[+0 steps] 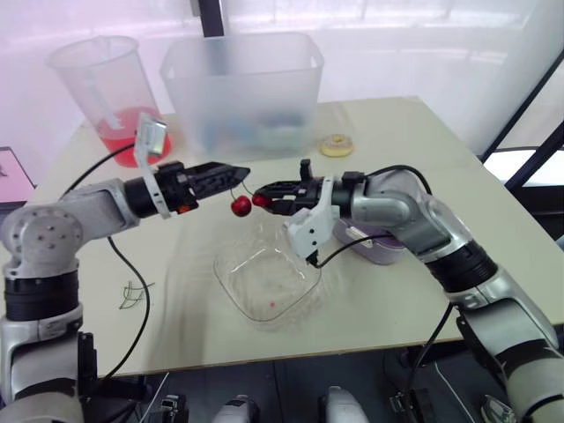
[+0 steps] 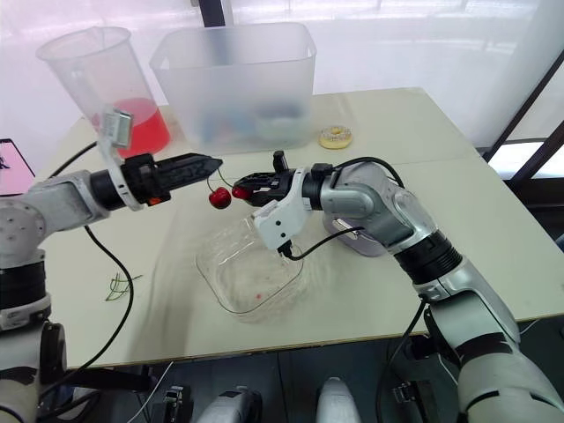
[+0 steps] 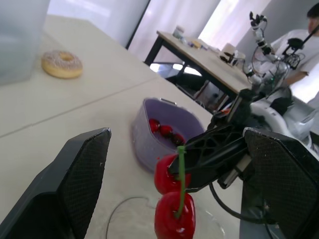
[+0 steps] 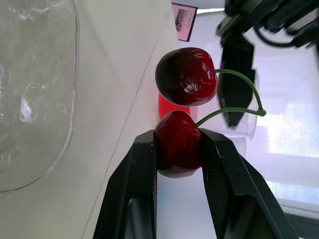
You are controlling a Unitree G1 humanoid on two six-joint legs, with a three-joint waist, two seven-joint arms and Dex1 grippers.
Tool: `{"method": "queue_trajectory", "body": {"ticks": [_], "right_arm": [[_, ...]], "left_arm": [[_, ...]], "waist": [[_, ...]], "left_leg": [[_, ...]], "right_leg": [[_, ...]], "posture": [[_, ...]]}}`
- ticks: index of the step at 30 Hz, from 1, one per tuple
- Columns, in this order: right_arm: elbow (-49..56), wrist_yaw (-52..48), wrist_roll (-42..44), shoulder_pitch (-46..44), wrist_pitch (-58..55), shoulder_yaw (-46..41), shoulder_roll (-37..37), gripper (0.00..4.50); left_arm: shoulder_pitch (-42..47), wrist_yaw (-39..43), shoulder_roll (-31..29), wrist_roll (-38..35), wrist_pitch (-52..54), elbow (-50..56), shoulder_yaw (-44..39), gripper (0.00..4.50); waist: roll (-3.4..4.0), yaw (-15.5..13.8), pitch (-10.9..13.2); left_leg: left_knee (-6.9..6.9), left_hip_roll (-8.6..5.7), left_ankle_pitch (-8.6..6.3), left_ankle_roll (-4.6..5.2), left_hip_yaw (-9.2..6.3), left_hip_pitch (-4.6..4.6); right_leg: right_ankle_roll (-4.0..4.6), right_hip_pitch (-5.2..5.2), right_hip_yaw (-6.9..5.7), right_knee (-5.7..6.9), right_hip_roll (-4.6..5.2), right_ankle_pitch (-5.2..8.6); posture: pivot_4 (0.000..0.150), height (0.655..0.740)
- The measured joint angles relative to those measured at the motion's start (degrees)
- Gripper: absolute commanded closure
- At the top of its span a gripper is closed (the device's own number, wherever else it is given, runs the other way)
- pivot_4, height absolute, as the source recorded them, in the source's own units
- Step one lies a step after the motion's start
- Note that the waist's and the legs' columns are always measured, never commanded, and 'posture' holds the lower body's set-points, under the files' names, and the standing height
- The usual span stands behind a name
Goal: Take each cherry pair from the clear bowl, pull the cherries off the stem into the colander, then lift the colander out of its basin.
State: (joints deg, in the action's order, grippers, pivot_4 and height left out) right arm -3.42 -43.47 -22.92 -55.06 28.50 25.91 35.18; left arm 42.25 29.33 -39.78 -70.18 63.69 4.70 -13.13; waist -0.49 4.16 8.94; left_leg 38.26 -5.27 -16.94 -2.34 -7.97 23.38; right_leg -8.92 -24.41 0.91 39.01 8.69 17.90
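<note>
A cherry pair (image 1: 241,205) hangs in the air above the clear bowl (image 1: 231,280). My right gripper (image 4: 179,144) is shut on one cherry (image 1: 262,200); the other cherry (image 4: 186,75) is free beside it. The green stems (image 4: 234,110) rise to a joint by my left gripper (image 1: 240,176). In the left wrist view that gripper's fingers (image 3: 79,189) stand wide apart, open, with the stem (image 3: 181,174) between them touching neither. The purple colander (image 3: 144,132) sits just behind my right arm with several cherries (image 3: 164,130) in it.
At the back of the table stand a large frosted tub (image 1: 242,88) and a jug with red liquid (image 1: 110,97). A doughnut (image 1: 336,144) lies right of the tub. Loose green stems (image 1: 132,295) lie near the table's left front edge. A person (image 3: 309,35) sits at a far table.
</note>
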Motion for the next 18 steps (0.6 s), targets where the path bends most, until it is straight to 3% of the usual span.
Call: {"method": "queue_trajectory", "body": {"ticks": [2,5,11,18], "right_arm": [[0.32,-0.17,0.00,0.04,0.19,0.00,-0.09,3.41],[0.63,-0.28,-0.11,0.04,0.61,-0.01,-0.30,3.45],[0.67,-0.89,-0.50,0.04,0.69,-0.04,-0.29,3.45],[0.67,-2.07,-0.23,0.04,0.60,-0.06,-0.28,3.45]], "left_arm": [[0.86,0.07,0.43,0.95,0.42,-0.37,0.82,0.00],[1.47,0.30,0.72,1.69,0.70,-0.94,1.06,1.29],[1.47,1.04,1.33,3.30,1.16,-1.32,1.31,4.43],[1.47,2.21,1.35,4.52,2.23,-1.32,1.46,4.47]], "waist": [[0.00,0.00,0.00],[0.00,0.01,0.00],[0.00,-0.04,0.00],[0.00,-0.03,0.00]], "left_leg": [[0.00,0.00,0.00,0.00,0.00,0.00],[0.00,0.00,0.00,0.00,0.00,0.00],[0.00,0.00,0.00,0.00,0.00,0.00],[0.00,0.00,0.00,0.00,-0.01,0.00]], "right_leg": [[0.00,0.00,0.00,0.00,0.00,0.00],[0.00,0.00,0.00,0.00,-0.01,0.00],[0.00,0.00,0.00,0.00,0.00,0.00],[0.00,0.00,0.00,0.00,0.00,0.00]], "posture": [[0.150,0.7400],[0.150,0.7400],[0.150,0.7400],[0.150,0.7400]]}}
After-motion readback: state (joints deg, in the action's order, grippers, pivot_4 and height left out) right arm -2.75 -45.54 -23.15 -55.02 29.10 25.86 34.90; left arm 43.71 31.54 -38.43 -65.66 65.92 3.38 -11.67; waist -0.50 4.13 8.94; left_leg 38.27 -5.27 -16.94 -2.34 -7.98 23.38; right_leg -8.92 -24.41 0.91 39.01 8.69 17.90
